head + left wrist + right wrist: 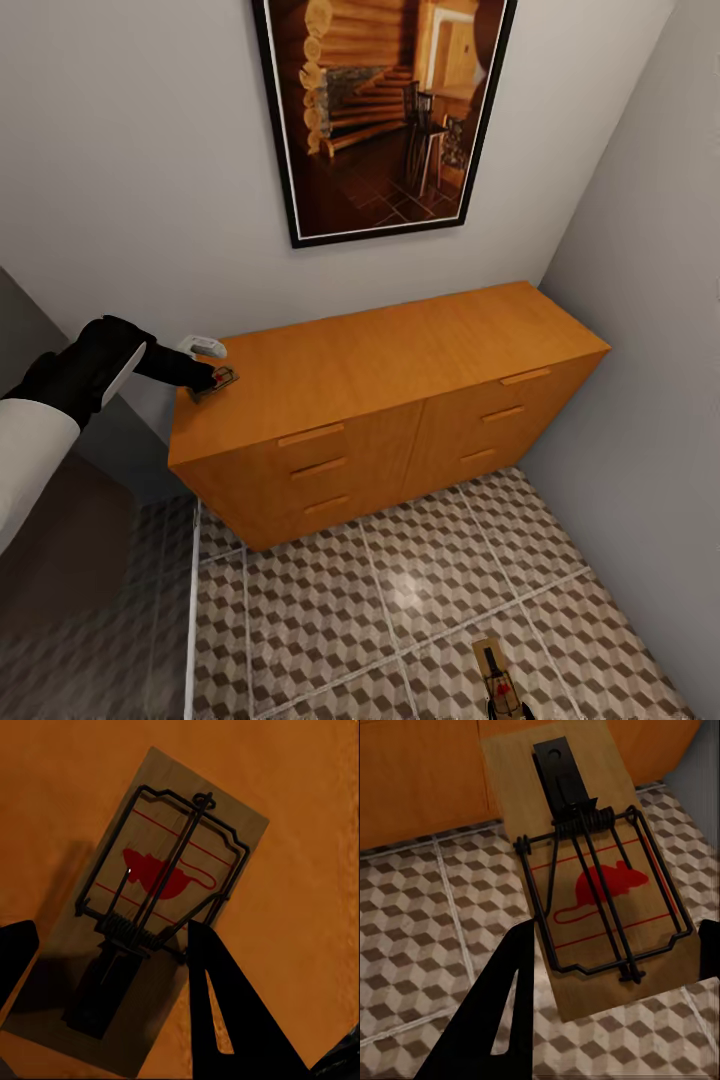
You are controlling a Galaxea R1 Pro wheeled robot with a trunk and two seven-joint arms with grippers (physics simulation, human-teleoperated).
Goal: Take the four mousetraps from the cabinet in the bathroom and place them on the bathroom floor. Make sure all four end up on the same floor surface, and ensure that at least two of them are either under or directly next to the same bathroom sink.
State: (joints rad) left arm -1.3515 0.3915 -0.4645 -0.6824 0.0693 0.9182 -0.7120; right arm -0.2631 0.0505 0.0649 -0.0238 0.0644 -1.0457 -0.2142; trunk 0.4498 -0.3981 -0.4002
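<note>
Tan wooden mousetrap (150, 915), black wire, red mouse print, above cabinet (400, 360); held between left gripper (112, 952) fingers. Second mousetrap (600, 870) between right gripper (615, 952) fingers; clamped or not, cannot tell.

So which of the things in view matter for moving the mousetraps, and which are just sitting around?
Belongs to the job:
- mousetrap over the cabinet top, held between the left gripper fingers
- second mousetrap, between the right gripper fingers
- orange-brown cabinet
- cube-pattern floor

Just lying about:
- framed log-cabin picture

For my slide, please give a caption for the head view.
Left gripper holds a mousetrap above the wooden cabinet; another trap is above the tiled floor.
</note>
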